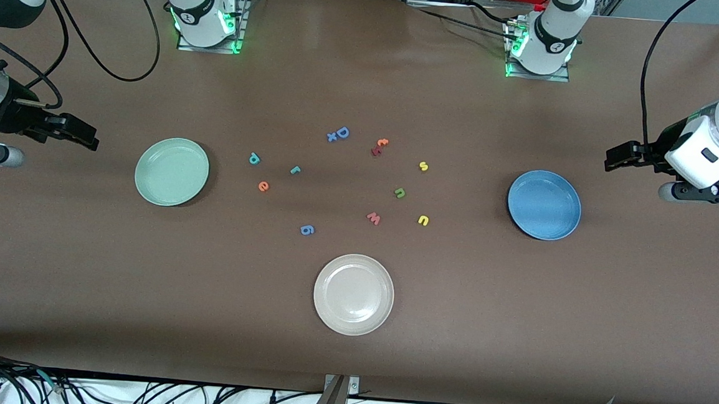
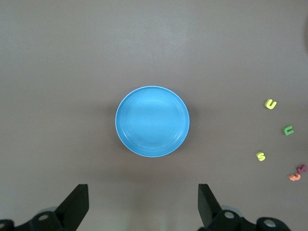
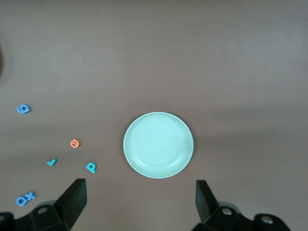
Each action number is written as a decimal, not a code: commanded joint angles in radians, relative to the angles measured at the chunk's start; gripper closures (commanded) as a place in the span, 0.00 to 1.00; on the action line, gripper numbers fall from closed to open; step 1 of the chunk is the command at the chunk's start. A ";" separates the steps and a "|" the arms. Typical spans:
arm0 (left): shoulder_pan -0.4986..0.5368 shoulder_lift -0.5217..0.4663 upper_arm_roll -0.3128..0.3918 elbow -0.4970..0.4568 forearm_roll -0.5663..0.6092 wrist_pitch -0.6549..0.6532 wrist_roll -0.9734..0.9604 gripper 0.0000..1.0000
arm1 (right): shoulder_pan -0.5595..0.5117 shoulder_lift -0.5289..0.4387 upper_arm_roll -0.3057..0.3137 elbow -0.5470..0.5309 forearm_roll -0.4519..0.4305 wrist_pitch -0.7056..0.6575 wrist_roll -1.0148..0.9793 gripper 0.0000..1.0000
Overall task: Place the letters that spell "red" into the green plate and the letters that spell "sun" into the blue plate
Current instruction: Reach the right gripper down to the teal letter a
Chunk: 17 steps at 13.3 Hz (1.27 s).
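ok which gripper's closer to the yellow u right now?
Left. The left gripper hangs open near the blue plate, at the yellow u's end. The right gripper, also open, is by the green plate, much farther away.

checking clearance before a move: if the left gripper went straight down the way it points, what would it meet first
Probably bare table just beside the blue plate. The left gripper hangs open, pointing down, and the wrist view shows the plate slightly ahead of its fingers, not between them. Depth is hard to judge, so the rim could be close.
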 commanded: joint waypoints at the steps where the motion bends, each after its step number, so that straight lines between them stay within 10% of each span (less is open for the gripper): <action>1: 0.003 -0.002 0.002 0.002 -0.025 -0.009 0.023 0.00 | 0.005 0.006 0.001 0.006 0.045 0.005 0.042 0.00; 11: 0.004 -0.002 0.004 0.002 -0.025 -0.018 0.023 0.00 | 0.179 0.178 0.008 -0.031 0.049 0.137 0.287 0.00; 17: 0.009 -0.004 0.004 0.002 -0.025 -0.018 0.023 0.00 | 0.268 0.190 0.025 -0.275 0.049 0.316 0.462 0.00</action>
